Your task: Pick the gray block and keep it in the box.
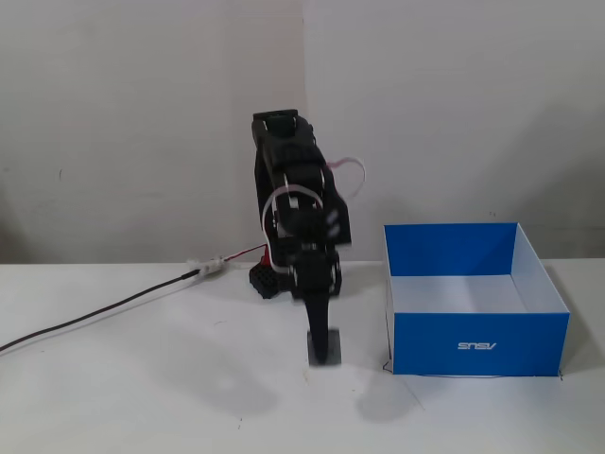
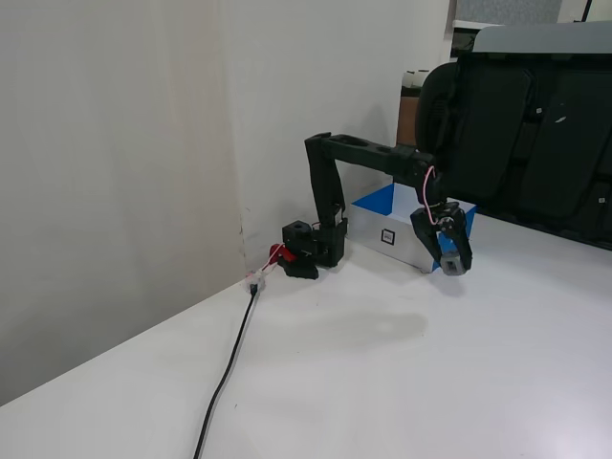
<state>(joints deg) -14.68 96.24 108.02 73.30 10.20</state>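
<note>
My black gripper [image 1: 324, 352] points down and is shut on the small gray block [image 1: 328, 347], holding it a little above the white table, with its shadow below. In a fixed view the gripper [image 2: 453, 263] hangs in front of the box with the gray block [image 2: 455, 267] between its fingertips. The blue box [image 1: 477, 345], open-topped and white inside, stands on the table just right of the gripper. In a fixed view the box [image 2: 381, 204] sits behind the arm.
A black cable [image 1: 95, 317] runs across the table from the left to the arm's base [image 1: 267, 276]; it also shows in a fixed view [image 2: 225, 373]. A black chair [image 2: 516, 134] stands beyond the table. White walls close the back.
</note>
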